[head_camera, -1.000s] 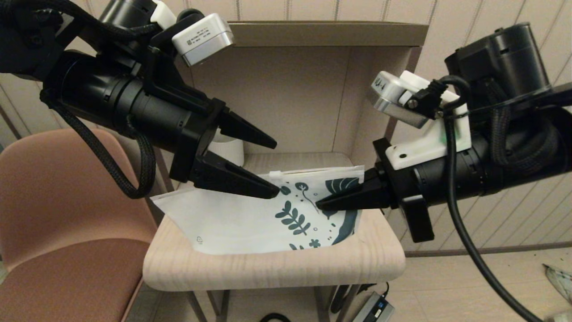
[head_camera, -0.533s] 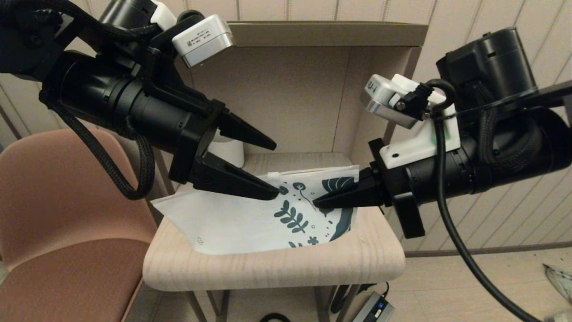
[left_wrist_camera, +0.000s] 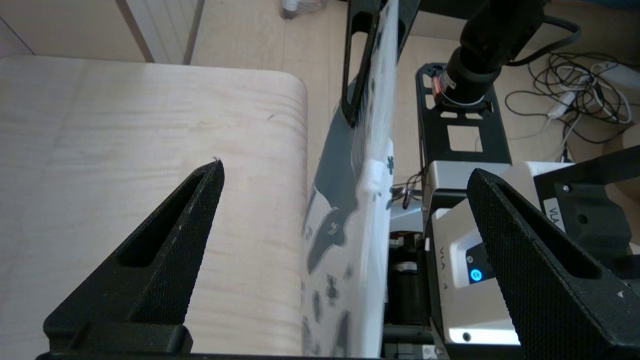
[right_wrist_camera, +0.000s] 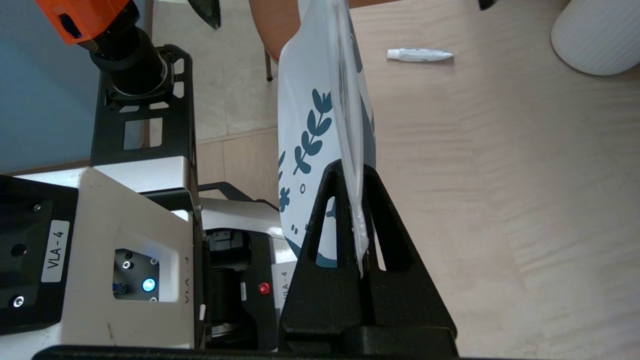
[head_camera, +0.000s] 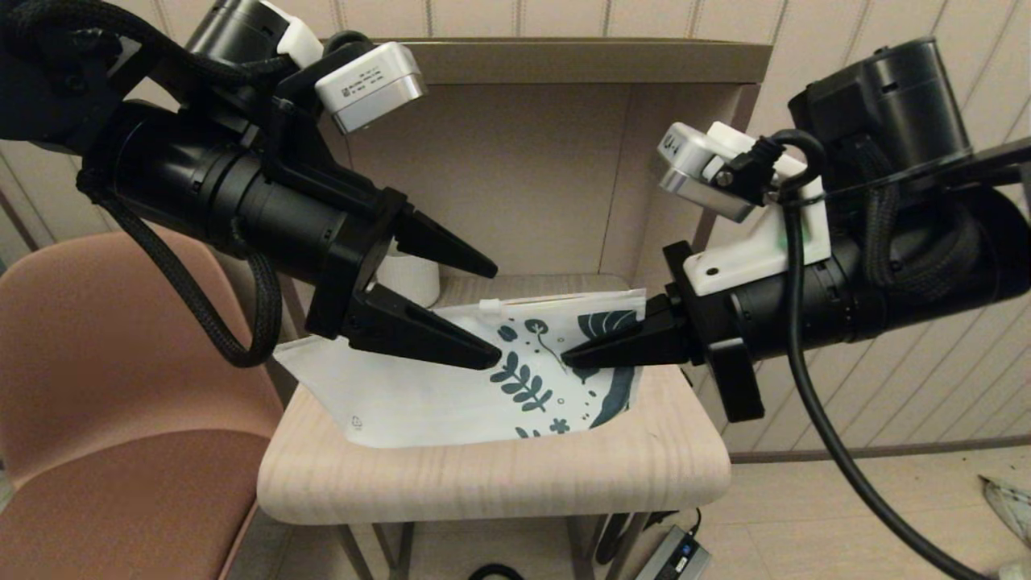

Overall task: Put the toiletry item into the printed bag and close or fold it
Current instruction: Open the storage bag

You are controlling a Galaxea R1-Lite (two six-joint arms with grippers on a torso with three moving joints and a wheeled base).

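The printed bag (head_camera: 435,395) stands on edge, leaning, on the small wooden table (head_camera: 499,483), leaf print toward my right arm. My right gripper (head_camera: 568,358) is shut on the bag's printed end; the right wrist view shows the bag's edge (right_wrist_camera: 310,115) pinched between the right gripper's (right_wrist_camera: 351,167) fingers. My left gripper (head_camera: 498,314) is open, one finger in front of the bag and one above it, not touching. In the left wrist view the bag (left_wrist_camera: 360,235) hangs between its spread fingers (left_wrist_camera: 165,250). The toiletry item (right_wrist_camera: 420,55), a slim white tube, lies on the table behind the bag, hidden in the head view.
A ribbed white mug (right_wrist_camera: 595,35) stands at the table's back, partly hidden behind my left arm (head_camera: 411,278). Alcove walls (head_camera: 515,177) close off the back and right side. A pink chair (head_camera: 121,362) is at the left. Cables and an adapter (head_camera: 672,556) lie on the floor.
My right gripper has drawn the printed end of the bag slightly left. The left gripper stays open and has barely shifted.
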